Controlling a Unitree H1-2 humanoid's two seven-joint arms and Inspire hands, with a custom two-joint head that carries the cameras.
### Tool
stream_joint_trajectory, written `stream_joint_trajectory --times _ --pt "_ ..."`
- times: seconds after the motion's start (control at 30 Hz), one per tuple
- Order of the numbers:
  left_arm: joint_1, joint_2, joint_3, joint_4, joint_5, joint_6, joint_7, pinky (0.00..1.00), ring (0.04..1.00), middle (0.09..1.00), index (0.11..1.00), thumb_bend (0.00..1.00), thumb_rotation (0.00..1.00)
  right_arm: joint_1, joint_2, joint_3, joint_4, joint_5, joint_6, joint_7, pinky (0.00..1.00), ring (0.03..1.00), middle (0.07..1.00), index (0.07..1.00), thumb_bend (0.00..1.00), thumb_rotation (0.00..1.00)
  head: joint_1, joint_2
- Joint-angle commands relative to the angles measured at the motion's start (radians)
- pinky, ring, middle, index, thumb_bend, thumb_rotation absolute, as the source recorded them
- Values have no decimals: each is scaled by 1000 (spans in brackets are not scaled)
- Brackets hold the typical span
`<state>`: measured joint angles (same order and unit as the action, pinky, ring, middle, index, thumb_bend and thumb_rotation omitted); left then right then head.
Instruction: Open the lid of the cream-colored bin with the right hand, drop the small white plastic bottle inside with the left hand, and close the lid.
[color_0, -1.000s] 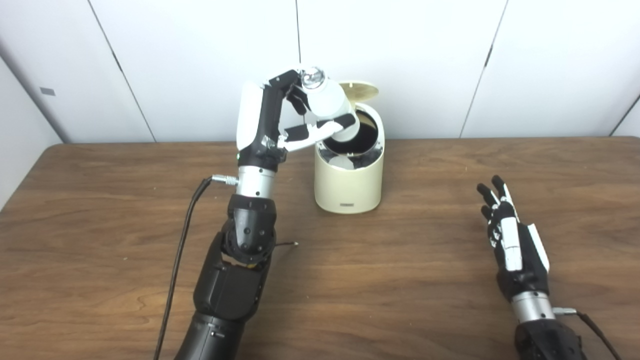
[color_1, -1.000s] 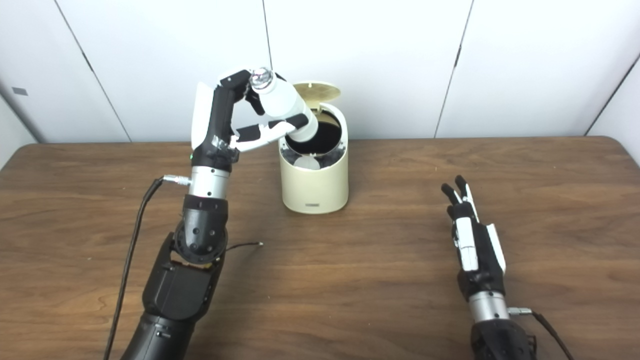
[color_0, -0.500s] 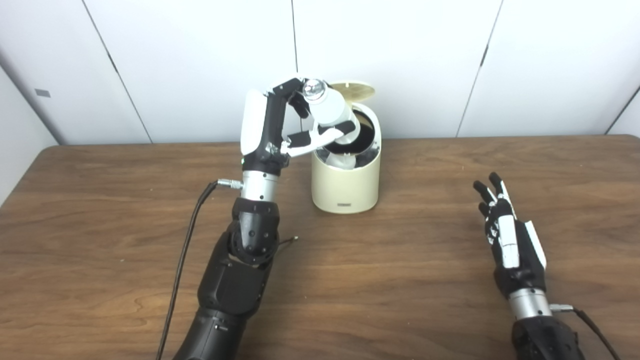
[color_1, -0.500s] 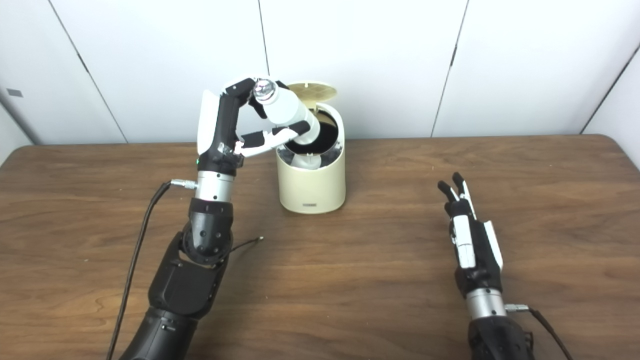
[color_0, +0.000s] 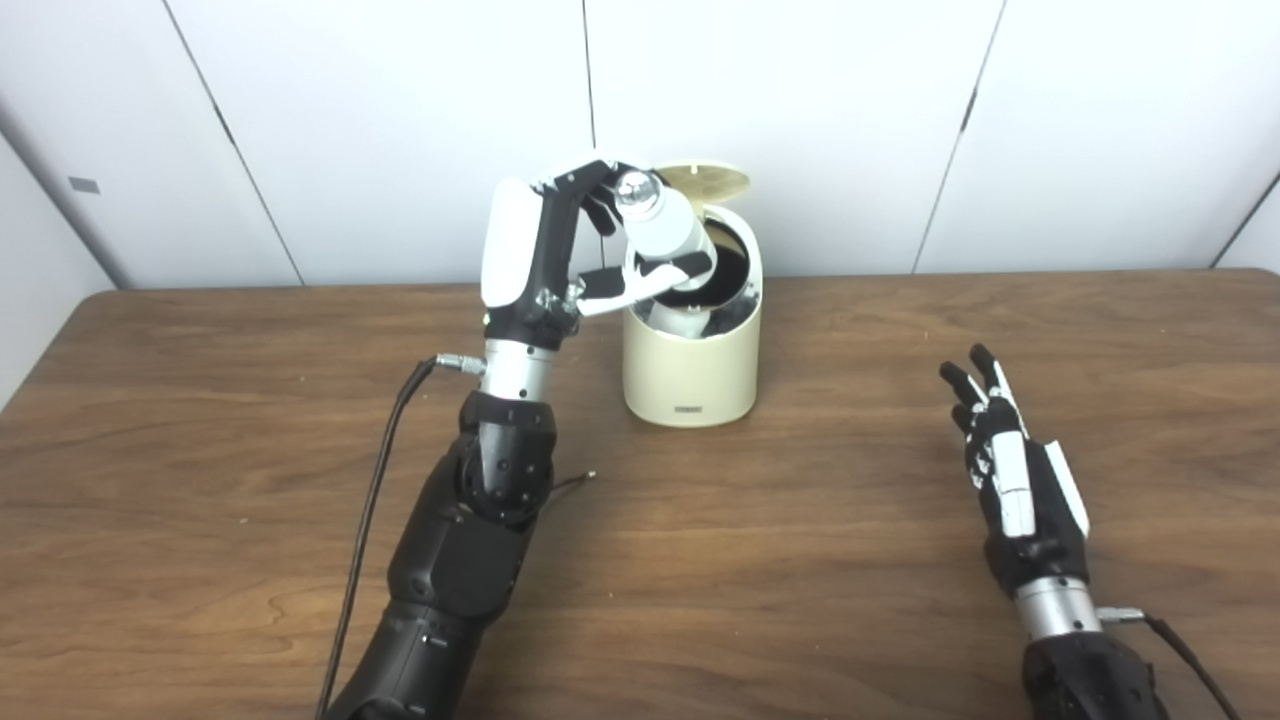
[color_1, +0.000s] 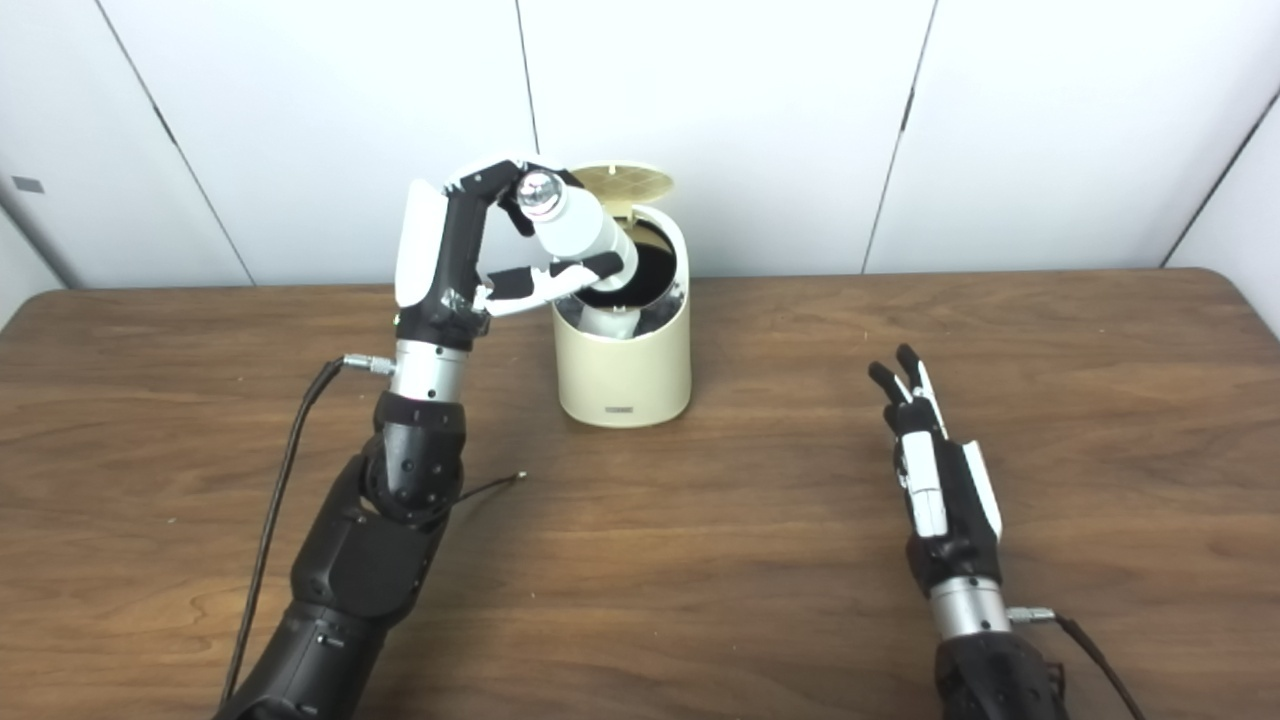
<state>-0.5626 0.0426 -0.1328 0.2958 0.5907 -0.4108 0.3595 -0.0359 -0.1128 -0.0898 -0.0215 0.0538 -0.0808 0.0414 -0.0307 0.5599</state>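
The cream-colored bin (color_0: 690, 370) stands at the back middle of the table with its round lid (color_0: 706, 180) tipped up behind the dark opening. My left hand (color_0: 560, 250) is raised beside the bin's left rim, shut on the small white plastic bottle (color_0: 662, 230). The bottle tilts with its silver cap up-left and its base down inside the bin's mouth. My right hand (color_0: 1010, 480) rests low at the right of the table, open with fingers stretched out, well apart from the bin.
A black cable (color_0: 370, 500) runs along the table from my left wrist. The brown wooden table (color_0: 800, 560) ends at a white panelled wall (color_0: 1000, 120) just behind the bin.
My left hand has tipped the bottle steeper and lowered its base further into the bin's opening. The right hand has stayed about where it was. The camera view shifted slightly.
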Motion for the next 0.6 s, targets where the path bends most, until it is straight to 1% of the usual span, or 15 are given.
stream_joint_trajectory --times 0.0,0.17,0.57 --pt "-63 11 -11 2 35 -43 48 340 409 494 506 475 0 29 22 9 29 11 -4 -1 1000 998 931 978 685 1000 -2 1" --pt "-74 32 -43 35 66 -58 101 351 409 482 508 475 0 27 21 8 29 13 -2 0 1000 1000 930 976 706 1000 1 -2" --pt "-90 65 -91 92 85 -59 171 351 408 477 512 475 0 24 20 6 42 31 -10 7 1000 1000 934 979 709 1000 1 -3"
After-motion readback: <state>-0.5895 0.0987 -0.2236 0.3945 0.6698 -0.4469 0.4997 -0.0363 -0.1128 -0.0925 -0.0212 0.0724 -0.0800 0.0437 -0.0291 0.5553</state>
